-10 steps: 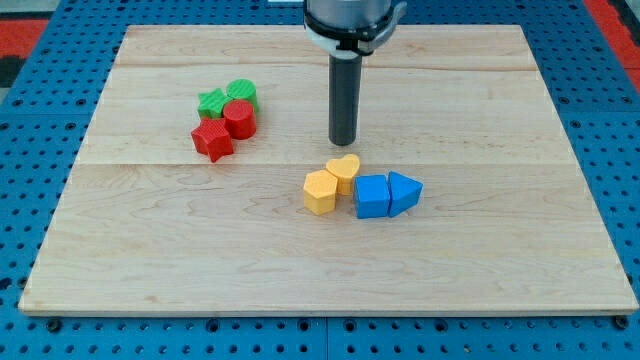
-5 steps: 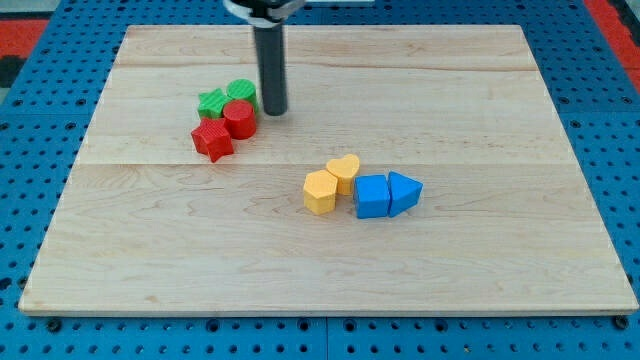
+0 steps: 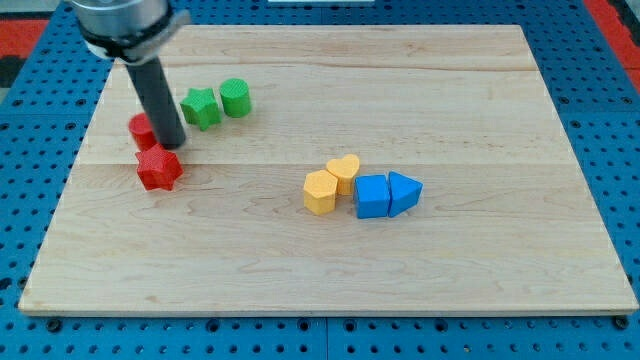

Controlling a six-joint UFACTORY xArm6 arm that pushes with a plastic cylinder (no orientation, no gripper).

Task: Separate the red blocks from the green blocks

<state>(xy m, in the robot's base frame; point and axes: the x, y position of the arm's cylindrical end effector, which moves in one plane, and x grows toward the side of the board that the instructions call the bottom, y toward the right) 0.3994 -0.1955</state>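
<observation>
My tip rests on the board at the view's left, touching the right side of a red cylinder that the rod partly hides. A red star block lies just below the tip. A green star block and a green cylinder sit side by side up and to the right of the tip, a short gap away from the red blocks.
A yellow hexagon block and a yellow heart block touch each other at mid-board. A blue cube and a blue triangular block adjoin them on the right. The wooden board lies on a blue pegboard.
The rod swept from the board's middle top to the left. The red cylinder and red star moved left and down, away from the green blocks, which shifted slightly left.
</observation>
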